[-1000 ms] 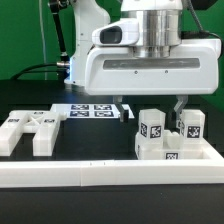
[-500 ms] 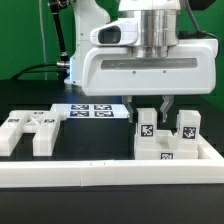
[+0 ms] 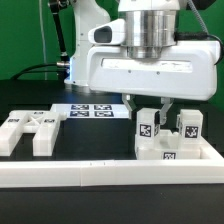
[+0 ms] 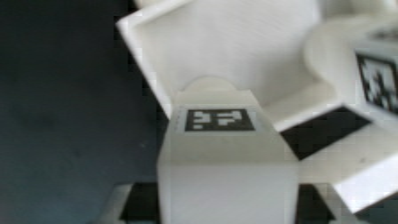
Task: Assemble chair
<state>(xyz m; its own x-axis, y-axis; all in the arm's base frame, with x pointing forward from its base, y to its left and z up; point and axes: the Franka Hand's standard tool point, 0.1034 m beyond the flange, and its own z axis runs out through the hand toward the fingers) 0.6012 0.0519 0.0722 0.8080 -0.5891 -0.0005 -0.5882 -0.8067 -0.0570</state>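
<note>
Gripper [image 3: 148, 110]: its fingers, spread wide a second ago, have drawn in on both sides of the left post [image 3: 148, 126]; apparently pinching it, though contact is hard to confirm; grasp made, so a turn can follow. Left post: on the chair base [image 3: 200, 153], at the exterior view's right of the bench [image 3: 100, 135], behind the rail [image 3: 60, 178]; upright, long axis vertical, tagged face toward the exterior camera.
</note>
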